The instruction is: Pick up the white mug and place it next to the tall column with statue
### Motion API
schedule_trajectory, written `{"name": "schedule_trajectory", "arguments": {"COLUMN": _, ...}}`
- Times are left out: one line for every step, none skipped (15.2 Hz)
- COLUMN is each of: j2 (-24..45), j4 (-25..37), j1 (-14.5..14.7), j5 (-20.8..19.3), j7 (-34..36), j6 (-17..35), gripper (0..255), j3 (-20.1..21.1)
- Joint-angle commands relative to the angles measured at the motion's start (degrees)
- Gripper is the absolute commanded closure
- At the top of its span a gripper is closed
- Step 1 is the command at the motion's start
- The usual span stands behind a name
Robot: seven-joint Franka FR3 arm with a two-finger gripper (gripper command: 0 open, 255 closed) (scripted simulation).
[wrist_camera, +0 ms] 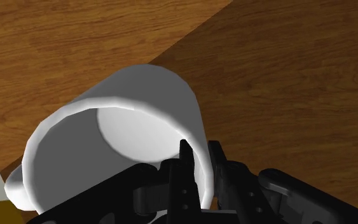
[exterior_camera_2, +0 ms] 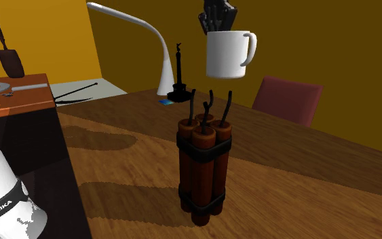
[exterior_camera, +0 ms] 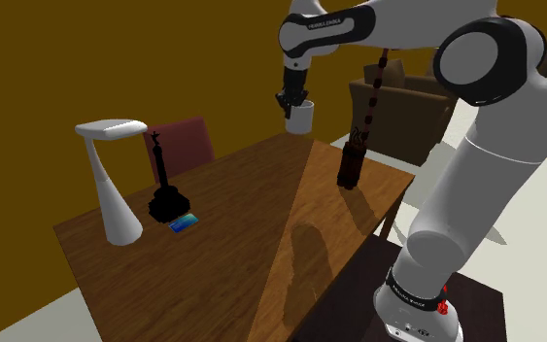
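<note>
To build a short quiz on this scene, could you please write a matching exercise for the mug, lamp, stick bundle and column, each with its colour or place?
Things:
1. mug
2. lamp
3. stick bundle
4. column

Descriptions:
A. black, beside a small blue card
B. clasped at its rim by the gripper, up in the air
C. red-brown, upright on the table
D. white, with a bent neck

Pairs: 1-B, 2-D, 3-C, 4-A

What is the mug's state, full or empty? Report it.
Empty: the wrist view looks into the white mug, showing bare inner wall and bottom. The gripper clasps its rim.
</note>
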Motion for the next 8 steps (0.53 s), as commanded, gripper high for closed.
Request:
{"name": "schedule_trajectory", "arguments": {"j2": 0.18, "j4": 1.8, "j1": 0.03, "j5": 0.05, "j7": -0.01, "j6": -1.63, "gripper": 255, "j3": 0.03}}
{"name": "schedule_trajectory", "arguments": {"j2": 0.25, "j4": 2.65, "j1": 0.04, "j5": 0.07, "j7": -0.04, "j6": -2.41, "gripper": 255, "j3": 0.03}}
{"name": "schedule_trajectory", "arguments": {"j2": 0.33, "j4": 3.52, "j1": 0.04, "j5": 0.1, "j7": -0.07, "j6": -3.19, "gripper": 255, "j3": 0.03}}
{"name": "schedule_trajectory", "arguments": {"j2": 0.43, "j4": 4.4, "j1": 0.04, "j5": 0.12, "j7": -0.1, "j6": -3.98, "gripper": 255, "j3": 0.03}}
{"name": "schedule_trajectory", "arguments": {"j2": 0.54, "j4": 5.3, "j1": 0.04, "j5": 0.15, "j7": -0.13, "j6": -4.77, "gripper": 255, "j3": 0.03}}
{"name": "schedule_trajectory", "arguments": {"j2": 0.67, "j4": 6.22, "j1": 0.05, "j5": 0.19, "j7": -0.16, "j6": -5.57, "gripper": 255, "j3": 0.03}}
{"name": "schedule_trajectory", "arguments": {"j2": 0.81, "j4": 7.15, "j1": 0.05, "j5": 0.22, "j7": -0.2, "j6": -6.36, "gripper": 255, "j3": 0.02}}
{"name": "schedule_trajectory", "arguments": {"j2": 0.96, "j4": 8.1, "j1": 0.05, "j5": 0.26, "j7": -0.24, "j6": -7.17, "gripper": 255, "j3": 0.02}}
